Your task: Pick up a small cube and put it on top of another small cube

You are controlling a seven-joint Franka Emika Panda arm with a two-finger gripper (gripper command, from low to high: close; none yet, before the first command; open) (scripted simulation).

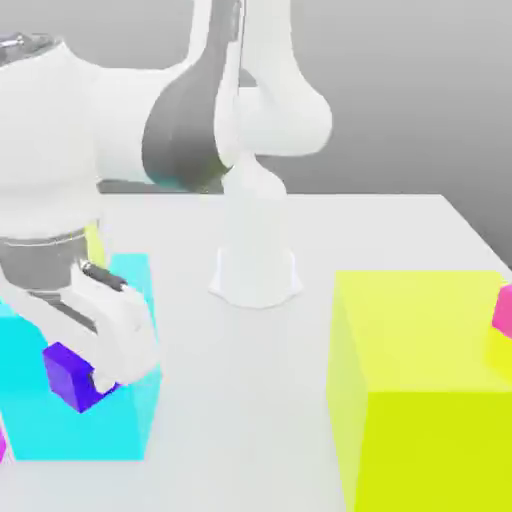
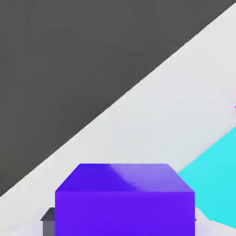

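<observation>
Purple small cube [image 1: 72,376] clamped in the pincer [image 1: 85,372], jaws narrowed onto its sides, lifted in front of the big cyan block [image 1: 120,420] near the desk [image 1: 260,350] edge at the exterior view's left. Seen close from the hand view [image 2: 124,203]. Big yellow block [image 1: 420,390] well apart toward the opposite edge, pink cube [image 1: 503,310] on top.

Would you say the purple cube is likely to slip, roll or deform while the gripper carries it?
The purple cube looks solid with flat faces and sharp edges, so it probably stays rigid and won't roll. The gripper is shut on it across flat sides, which likely holds steady, though the smooth surface might slip. It looks small, so probably light.
</observation>
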